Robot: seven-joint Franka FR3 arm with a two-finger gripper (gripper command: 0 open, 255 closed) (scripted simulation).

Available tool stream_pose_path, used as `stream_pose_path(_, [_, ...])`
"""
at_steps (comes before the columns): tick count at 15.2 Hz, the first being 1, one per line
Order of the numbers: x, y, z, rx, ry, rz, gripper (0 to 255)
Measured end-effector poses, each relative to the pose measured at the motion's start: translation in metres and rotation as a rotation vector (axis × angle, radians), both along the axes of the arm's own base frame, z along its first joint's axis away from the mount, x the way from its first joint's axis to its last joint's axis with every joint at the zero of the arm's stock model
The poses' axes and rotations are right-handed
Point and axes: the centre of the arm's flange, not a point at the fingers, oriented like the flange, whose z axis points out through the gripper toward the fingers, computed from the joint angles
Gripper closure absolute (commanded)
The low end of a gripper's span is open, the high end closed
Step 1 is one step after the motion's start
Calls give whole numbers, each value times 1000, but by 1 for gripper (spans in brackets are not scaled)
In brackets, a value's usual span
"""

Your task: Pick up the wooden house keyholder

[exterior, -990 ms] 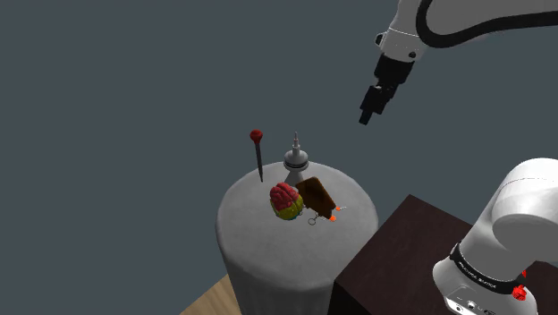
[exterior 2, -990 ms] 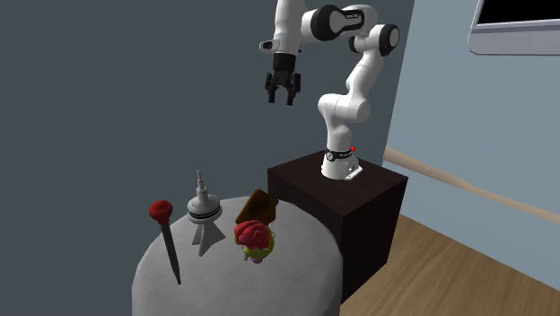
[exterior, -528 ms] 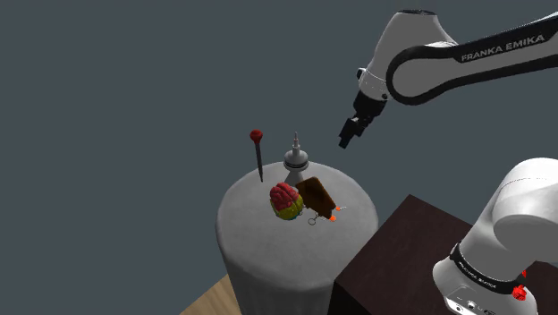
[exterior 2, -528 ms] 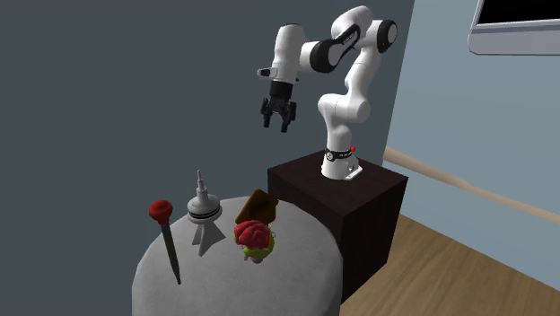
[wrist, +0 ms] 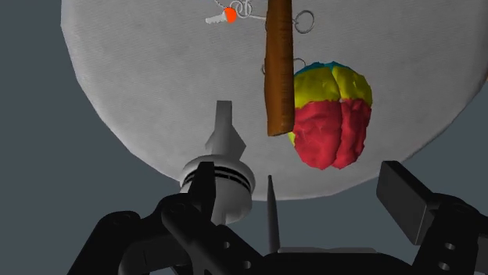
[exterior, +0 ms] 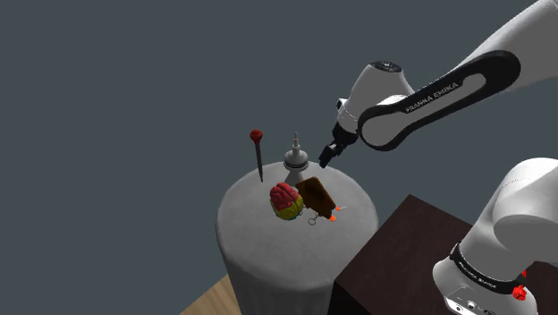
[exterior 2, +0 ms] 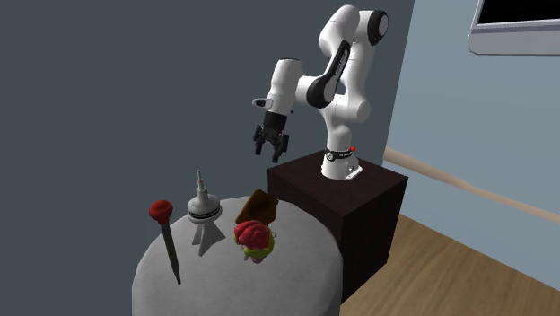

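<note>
A round grey worktop (exterior: pixel 250 228) carries everything, with the dark stand (exterior: pixel 402 259) just beside it. The white arm (exterior: pixel 420 89) reaches over, and its black tool (exterior 2: pixel 267 149) hangs above the worktop's rim, fingers spread and holding nothing. A grey tower model (exterior: pixel 296 161) stands nearly under the tool. A red-and-yellow brain-shaped lump (exterior: pixel 285 200) sits further in. The brown keyholder (wrist: pixel 279 66) stands near the worktop's middle, just beside that lump, below the tool and past the tower. The wrist view shows it edge-on, its long axis running away from the tool, so the spread fingers could likely straddle its thin width. Keys with an orange tag (wrist: pixel 229 14) lie at its far end.
</note>
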Motion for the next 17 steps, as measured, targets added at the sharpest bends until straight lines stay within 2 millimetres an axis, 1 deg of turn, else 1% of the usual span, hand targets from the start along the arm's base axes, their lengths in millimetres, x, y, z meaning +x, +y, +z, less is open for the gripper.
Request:
stream_pose_path(2, [10, 5, -21, -5, -24, -2, 0])
stream_pose_path(6, [37, 15, -61, -18, -71, -9, 0])
stream_pose_path(9, [40, 16, -80, -17, -82, -8, 0])
stream_pose_path(15, [42, 17, -112, -14, -85, -8, 0])
stream_pose_path(16, [42, 17, -114, -15, -84, -7, 255])
stream_pose_path(17, [42, 17, -115, -15, -84, -7, 255])
